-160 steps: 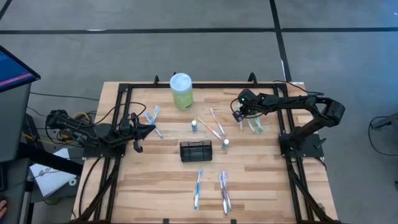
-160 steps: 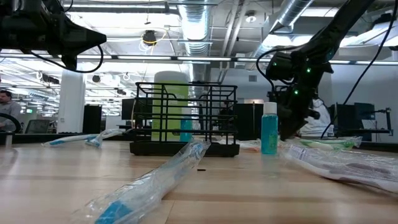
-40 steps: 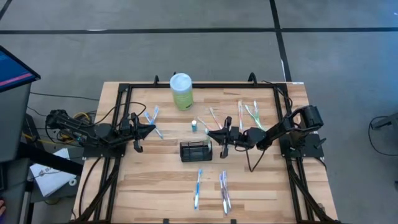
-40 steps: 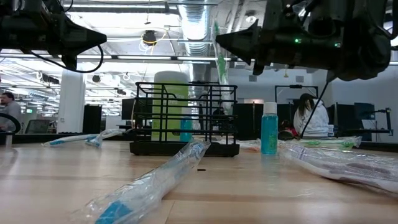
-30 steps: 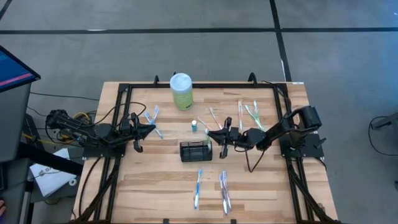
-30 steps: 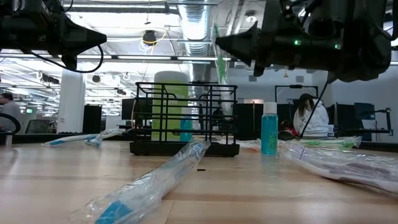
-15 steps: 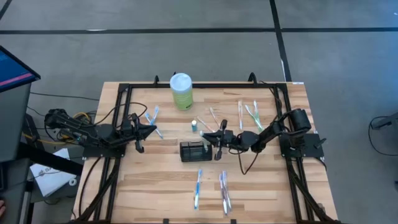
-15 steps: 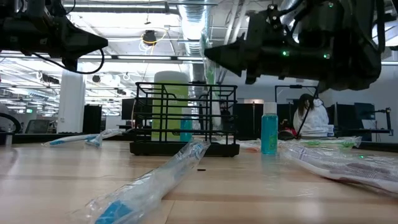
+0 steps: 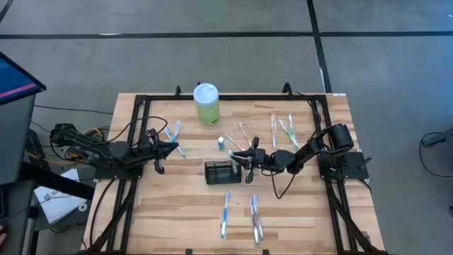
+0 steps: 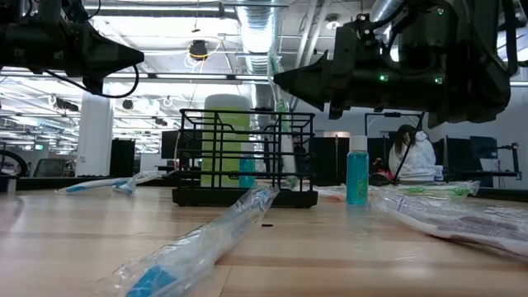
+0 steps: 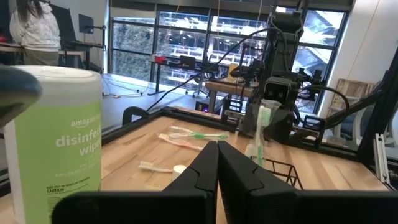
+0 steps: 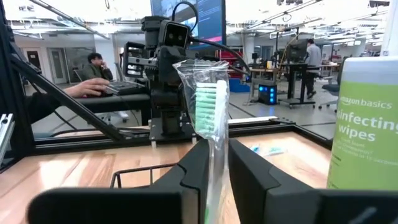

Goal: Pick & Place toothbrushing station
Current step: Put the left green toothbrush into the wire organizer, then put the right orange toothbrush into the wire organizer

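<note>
The toothbrushing station, a black wire caddy (image 9: 222,172) (image 10: 247,157), stands mid-table. My right gripper (image 9: 239,159) (image 12: 217,146) reaches level over the caddy's right end from the table's right. A green toothbrush in a clear wrapper (image 12: 210,99) (image 10: 277,87) stands upright between its slightly parted fingers. The brush's head is up and its lower end is down inside the caddy. My left gripper (image 9: 173,147) (image 11: 217,162) hovers shut and empty at the table's left side. My right gripper has the wrapped toothbrush's handle (image 12: 212,155) between its two fingers, which come at it level from the table's right. A narrow gap shows beside the handle, so I cannot tell whether a finger touches the wrapper. The brush stands upright in the caddy.
A pale green wipes canister (image 9: 207,103) stands at the far edge. A small blue bottle (image 9: 221,142) (image 10: 356,169) stands just behind the caddy. Wrapped toothbrushes lie at the near middle (image 9: 226,212) (image 9: 255,216), far right (image 9: 282,129) and left (image 9: 173,136). People sit in the room behind.
My right gripper has carried the upright toothbrush toward the table's left, over the caddy's right end, and has risen, then sunk a little. The brush's lower end has gone down into the caddy.
</note>
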`<action>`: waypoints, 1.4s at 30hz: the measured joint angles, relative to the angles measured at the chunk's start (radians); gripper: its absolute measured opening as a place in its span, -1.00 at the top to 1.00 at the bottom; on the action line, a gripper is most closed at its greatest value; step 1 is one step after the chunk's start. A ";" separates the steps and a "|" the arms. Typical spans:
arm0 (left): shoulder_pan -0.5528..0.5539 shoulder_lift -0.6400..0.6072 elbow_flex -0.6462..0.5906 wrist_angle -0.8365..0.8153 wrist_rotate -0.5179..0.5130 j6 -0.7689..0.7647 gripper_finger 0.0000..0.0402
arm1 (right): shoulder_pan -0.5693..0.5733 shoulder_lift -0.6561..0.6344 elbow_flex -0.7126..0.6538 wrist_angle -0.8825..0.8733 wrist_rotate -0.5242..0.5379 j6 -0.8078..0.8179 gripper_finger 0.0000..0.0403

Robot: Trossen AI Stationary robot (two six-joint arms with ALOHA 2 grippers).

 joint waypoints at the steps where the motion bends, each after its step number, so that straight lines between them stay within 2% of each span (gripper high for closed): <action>1: 0.000 0.000 0.000 0.000 0.000 0.000 1.00 | 0.000 0.000 0.000 -0.001 0.002 0.000 0.70; 6: 0.000 0.000 0.000 0.000 0.000 0.000 1.00 | 0.000 0.000 0.000 -0.012 0.025 -0.003 0.56; 18: 0.000 0.000 0.000 0.000 0.000 0.000 1.00 | 0.009 0.000 0.000 -0.030 0.089 -0.003 0.05; 23: 0.000 0.000 0.000 0.000 0.000 0.000 1.00 | 0.028 -0.033 0.000 -0.031 0.140 -0.043 0.02; 28: 0.000 0.000 0.000 0.000 0.000 0.000 1.00 | 0.068 -0.159 -0.027 -0.108 0.247 -0.107 0.14; 32: 0.000 0.000 0.000 0.000 0.000 0.000 1.00 | 0.078 -0.332 -0.049 -0.379 0.332 0.000 0.27; 37: 0.000 0.000 0.000 0.005 -0.011 0.000 1.00 | 0.020 -0.578 -0.023 -0.909 0.334 0.280 0.42; 42: 0.000 0.000 0.000 0.007 -0.030 0.000 1.00 | -0.087 -0.728 0.041 -1.356 0.214 0.454 0.45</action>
